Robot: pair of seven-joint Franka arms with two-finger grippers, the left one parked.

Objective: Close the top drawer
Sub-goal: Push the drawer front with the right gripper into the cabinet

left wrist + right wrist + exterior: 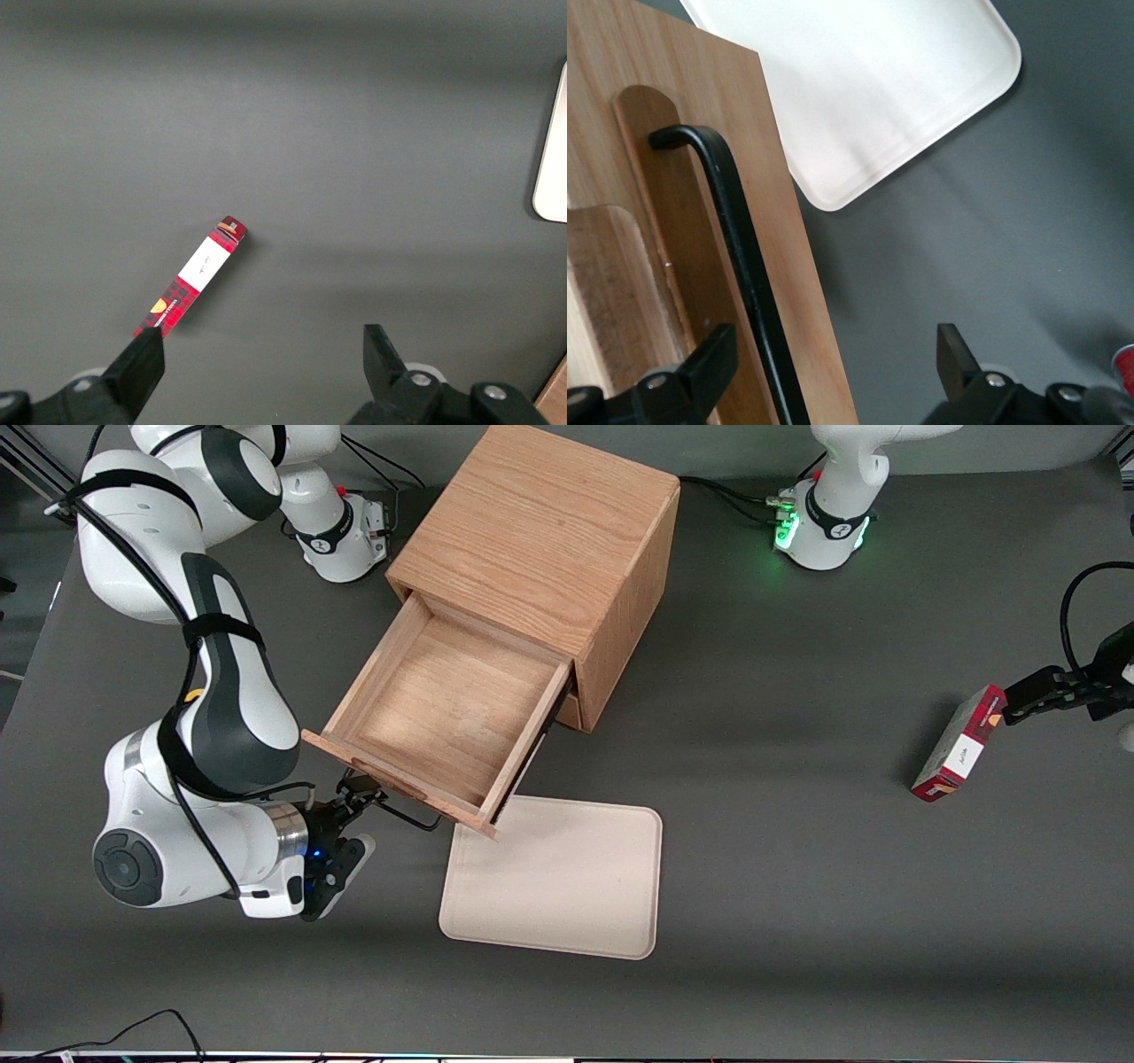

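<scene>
While the top drawer (447,713) hangs pulled out of the oak cabinet (540,540) above a cream tray (558,881), the bent right arm's gripper (359,797) straddles its black handle (740,257), fingers (709,363) spread, unclenched.

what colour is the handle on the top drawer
Black, a thin wire handle on the light-oak top drawer; clearest in the right wrist view, with the open tool at it.

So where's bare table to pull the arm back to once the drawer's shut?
Bare gray table runs from the tray and cabinet out to the red box, and nearer the front camera than the tray. It is crowded where the gripper, jaws open, sits at the top drawer handle, beside the tray.
</scene>
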